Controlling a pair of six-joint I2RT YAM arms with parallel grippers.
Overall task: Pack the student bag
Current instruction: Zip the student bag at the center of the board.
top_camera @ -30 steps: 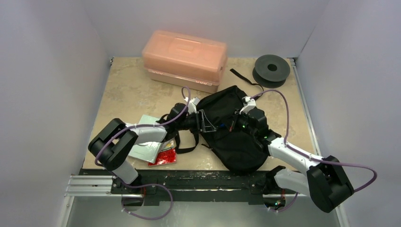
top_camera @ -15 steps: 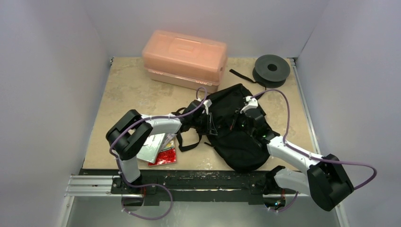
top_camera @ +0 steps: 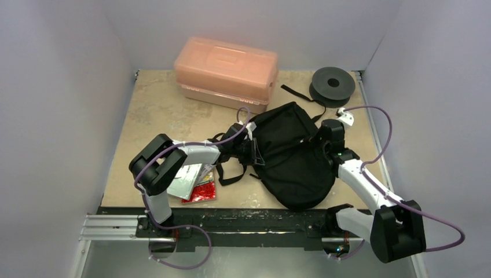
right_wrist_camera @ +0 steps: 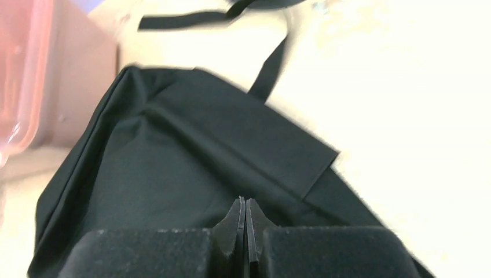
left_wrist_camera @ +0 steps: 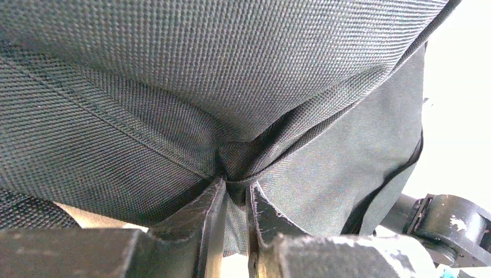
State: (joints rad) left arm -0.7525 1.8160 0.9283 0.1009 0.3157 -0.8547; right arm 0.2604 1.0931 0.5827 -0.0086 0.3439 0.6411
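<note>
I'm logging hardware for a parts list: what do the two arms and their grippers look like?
Both the left arm and right arm have white links between bulky black joint housings, with a purple cable looping along each. The left gripper has black, wedge-shaped fingers with scuffed, whitened edges; the right gripper has matte black fingers tapering to a point.

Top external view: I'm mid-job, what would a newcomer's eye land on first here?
The soft black fabric backpack slumped mid-table dominates, with both arms at it: the left gripper has its fingers pinched on a fold of fabric, while the right gripper is shut and empty at its right edge. Behind it sit a rigid translucent orange-pink plastic box at the back and a black round spool at back right.
</note>
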